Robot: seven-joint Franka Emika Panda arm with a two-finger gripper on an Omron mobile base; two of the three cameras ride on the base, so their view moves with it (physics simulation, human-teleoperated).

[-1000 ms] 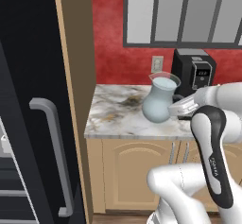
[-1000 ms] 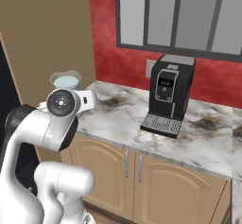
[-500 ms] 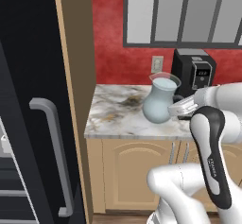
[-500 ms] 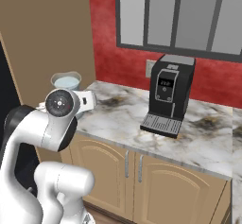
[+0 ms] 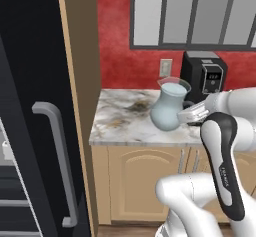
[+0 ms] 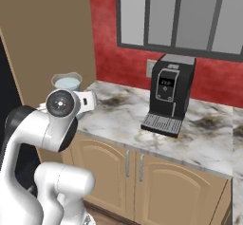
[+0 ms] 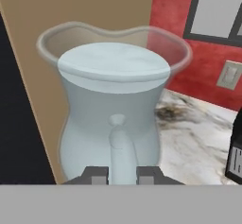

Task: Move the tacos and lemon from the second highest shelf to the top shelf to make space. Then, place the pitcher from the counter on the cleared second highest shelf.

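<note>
Fridge door [image 5: 30, 131]: the tall black panel stood at the far left of the left base view, with a curved grey handle [image 5: 57, 156] running down its face.
Side panel [image 5: 80, 81]: a tan wooden upright rose between the fridge and the counter, and it formed the backdrop behind the pitcher in the hand view.
Wall [image 5: 130, 66]: red, carrying a dark-framed grey window [image 6: 190, 15] above and a pale outlet plate [image 5: 165, 67] behind the pitcher.
Counter [image 5: 120, 123]: the white-grey marble slab with brown veining lay on tan cabinet doors [image 6: 166, 186] with slim metal pulls.
Arm: the white arm reached in front of the counter from the right in the left base view; its round dark-faced joint covered much of the pitcher in the right base view.
Coffee machine [image 6: 167, 96]: black, upright on the counter against the wall, well to the right of the pitcher.
Pitcher [image 5: 169, 106]: pale blue and translucent, it was held upright in the air, in front of the counter; its flared rim [image 6: 66, 78] showed above the arm in the right base view.
Pitcher handle [image 7: 121, 150]: it faced the hand camera, running down the bulbous body.
Gripper [image 7: 122, 173]: the two dark fingertips [image 7: 97, 173] sat spread on either side of the handle's lower end, holding it.
</note>
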